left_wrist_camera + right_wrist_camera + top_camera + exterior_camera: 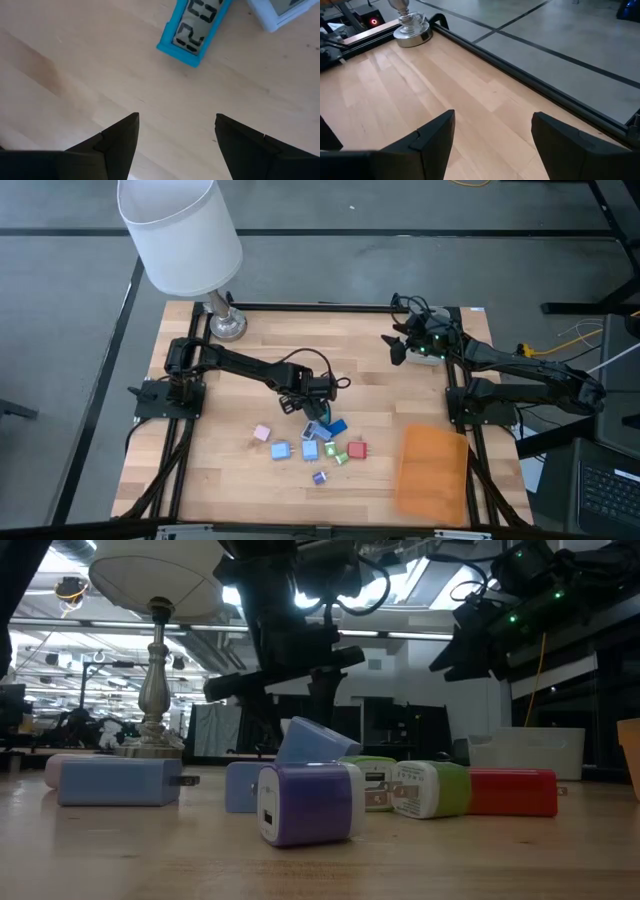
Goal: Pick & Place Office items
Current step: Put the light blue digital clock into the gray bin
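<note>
The little office items [318, 443] are lying in a bunch on the wooden table [380, 390], near the front edge and about in the middle. I am seeing blue, light blue, pink, green, red and purple ones. A blue item with big dark numbers [195, 25] is lying just ahead of my left gripper [175, 145].

I am holding the left gripper [312, 402] right over the far side of the bunch. Its two fingers are spread apart and nothing is between them.

I think I am at the reaching step, getting ready to pick one up. Next I need to move forward over the blue item, go down, and squeeze it gently.

My right gripper [397, 348] is waiting at the far right corner, spread apart and holding nothing. An orange bin [432, 470] is standing to the right.
</note>
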Controlling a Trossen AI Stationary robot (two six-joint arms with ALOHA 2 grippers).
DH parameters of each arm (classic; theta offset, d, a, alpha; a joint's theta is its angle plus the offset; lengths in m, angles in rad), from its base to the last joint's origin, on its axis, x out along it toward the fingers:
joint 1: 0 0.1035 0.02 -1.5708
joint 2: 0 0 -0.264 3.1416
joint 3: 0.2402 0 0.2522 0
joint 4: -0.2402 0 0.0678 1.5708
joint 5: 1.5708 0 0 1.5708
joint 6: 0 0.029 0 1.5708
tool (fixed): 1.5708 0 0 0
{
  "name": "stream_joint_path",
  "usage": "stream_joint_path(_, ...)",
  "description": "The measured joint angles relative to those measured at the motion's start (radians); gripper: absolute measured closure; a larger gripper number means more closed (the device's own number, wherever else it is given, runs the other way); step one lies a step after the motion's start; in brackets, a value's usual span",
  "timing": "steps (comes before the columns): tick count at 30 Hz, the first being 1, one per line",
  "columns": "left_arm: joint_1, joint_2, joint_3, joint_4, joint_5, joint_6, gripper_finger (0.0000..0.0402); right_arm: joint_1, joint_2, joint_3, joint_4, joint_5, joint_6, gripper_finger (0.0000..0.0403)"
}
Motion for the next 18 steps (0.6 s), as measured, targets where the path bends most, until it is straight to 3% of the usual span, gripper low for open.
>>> stream_joint_path(5, -0.034, 0.0, 0.0, 0.042, 0.003, 0.106, 0.0146, 0.011, 0.0, 0.0, 0.027, 0.0, 0.0, 0.0144)
stream_joint_path(18, -0.047, 0.135, 0.057, 0.057, -0.015, 0.198, 0.0146, 0.013, 0.0, 0.001, 0.052, -0.031, 0.0, 0.0144)
